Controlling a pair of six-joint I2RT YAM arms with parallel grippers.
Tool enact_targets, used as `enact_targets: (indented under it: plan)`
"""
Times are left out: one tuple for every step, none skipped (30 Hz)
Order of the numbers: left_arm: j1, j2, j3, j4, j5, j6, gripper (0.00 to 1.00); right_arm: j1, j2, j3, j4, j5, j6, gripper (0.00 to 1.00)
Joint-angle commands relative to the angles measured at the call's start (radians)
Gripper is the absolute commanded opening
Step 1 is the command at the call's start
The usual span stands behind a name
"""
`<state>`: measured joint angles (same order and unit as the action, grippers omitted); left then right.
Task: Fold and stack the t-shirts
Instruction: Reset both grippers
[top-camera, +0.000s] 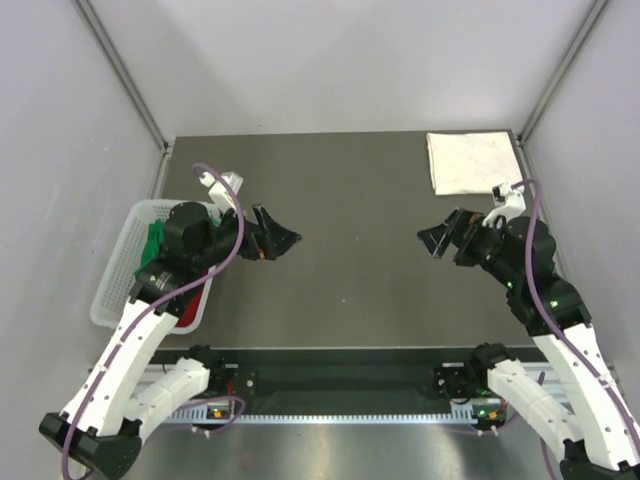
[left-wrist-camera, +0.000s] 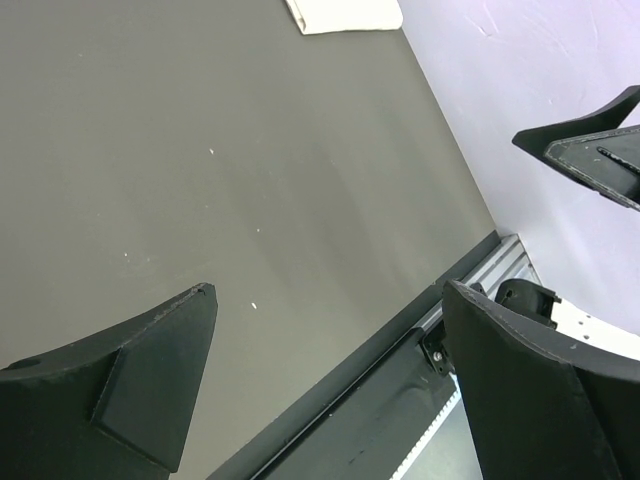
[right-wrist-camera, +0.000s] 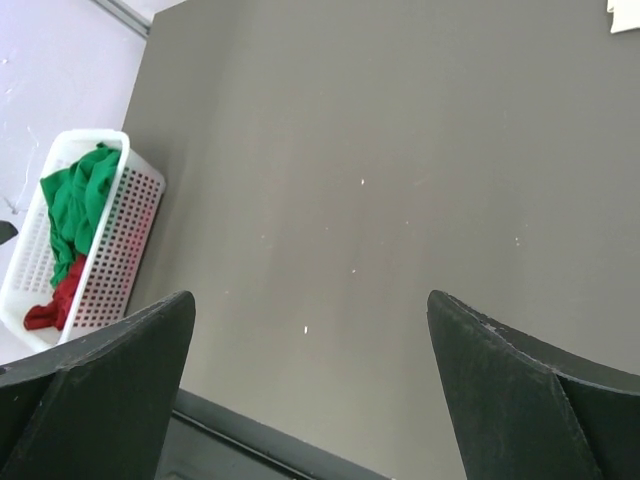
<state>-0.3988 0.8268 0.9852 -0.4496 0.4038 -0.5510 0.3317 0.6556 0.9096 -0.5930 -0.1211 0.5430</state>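
Shirts lie in two places around me. The cream-white t-shirt (top-camera: 470, 160) is folded into a flat, neat rectangle at the far right corner of the tabletop (top-camera: 350, 290), close to the right wall. The green t-shirt (right-wrist-camera: 80, 200) and the red t-shirt (right-wrist-camera: 55, 300) are both bunched up, unfolded, inside the white mesh basket (top-camera: 112, 285). The basket stands at the left edge of the tabletop against the left wall. In it, the green one fills the far part and the red one lies crumpled toward the near end.

My left claw (top-camera: 280, 238) hangs above the tabletop just right of the basket and points toward the middle. Its fingers are spread wide apart with nothing between them; its own camera shows bare grey surface and the table's dark front edge in the gap. My left arm reaches across over the basket and hides part of the clothes from above.

My right claw (top-camera: 436, 240) hangs on the right side, nearer to me than the folded cream-white shirt and apart from it. It faces the left one across the bare middle. It is also released, fingers wide and holding nothing. Neither claw touches any cloth.
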Motion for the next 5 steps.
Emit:
enact_targets:
  plan:
    - [0.005,-0.017,-0.01,0.022,0.004,0.003,0.99,0.012,-0.02,0.003,0.035,0.021,0.0,1.0]
    - [0.005,-0.017,-0.01,0.02,0.003,0.006,0.99,0.01,-0.022,0.003,0.036,0.021,0.0,1.0]
    - [0.005,-0.017,-0.01,0.02,0.003,0.006,0.99,0.01,-0.022,0.005,0.041,0.021,0.0,0.99]
    - [0.005,-0.014,-0.008,0.02,0.004,0.008,0.99,0.01,-0.022,0.002,0.056,0.023,0.005,1.0]
    - [0.005,-0.012,-0.006,0.02,0.003,0.01,0.99,0.01,-0.021,0.002,0.058,0.021,0.008,1.0]
